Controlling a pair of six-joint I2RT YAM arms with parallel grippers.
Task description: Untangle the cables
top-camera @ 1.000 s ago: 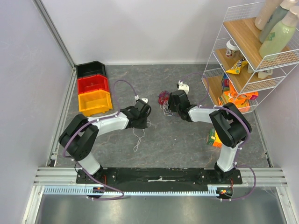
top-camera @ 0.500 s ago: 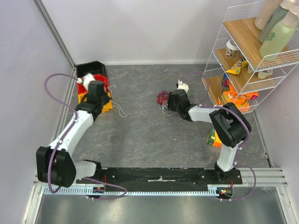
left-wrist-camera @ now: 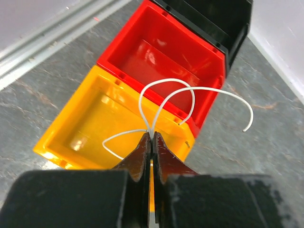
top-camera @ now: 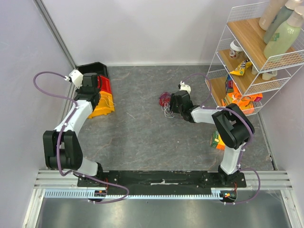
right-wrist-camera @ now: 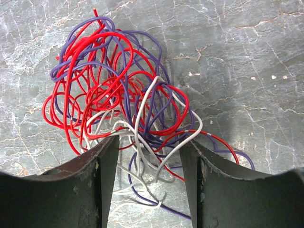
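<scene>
Left tool [left-wrist-camera: 151,137]: flat dark jaws pressed together, pinching one thin white cable [left-wrist-camera: 190,90]. The cable is smooth and springy. One rounded loop and a long curved free end fan out from the pinch point, and a shorter loop bows out to the left. The tool hangs over the far-left corner of the counter [right-wrist-camera: 237,71], and the loops are seen against the bins there.

Bins: glossy moulded plastic, rectangular, open-topped, in a touching row. Yellow bin [left-wrist-camera: 71,128] is nearest, then red bin [left-wrist-camera: 161,52], then black bin [left-wrist-camera: 228,19].

Right tool [right-wrist-camera: 148,147]: jaws apart, not clamped, with curved matte black fingers straddling the near edge of the tangle [right-wrist-camera: 114,85]. The tangle is a loose rounded nest of thin glossy wires in red, purple-blue and white, lying mid-counter and well apart from the bins. Red and purple loops pile up on the far side. White strands run down between the fingers, and a few purple and red ends trail out to the right.

The counter surface is grey and stone-patterned with pale veins.
</scene>
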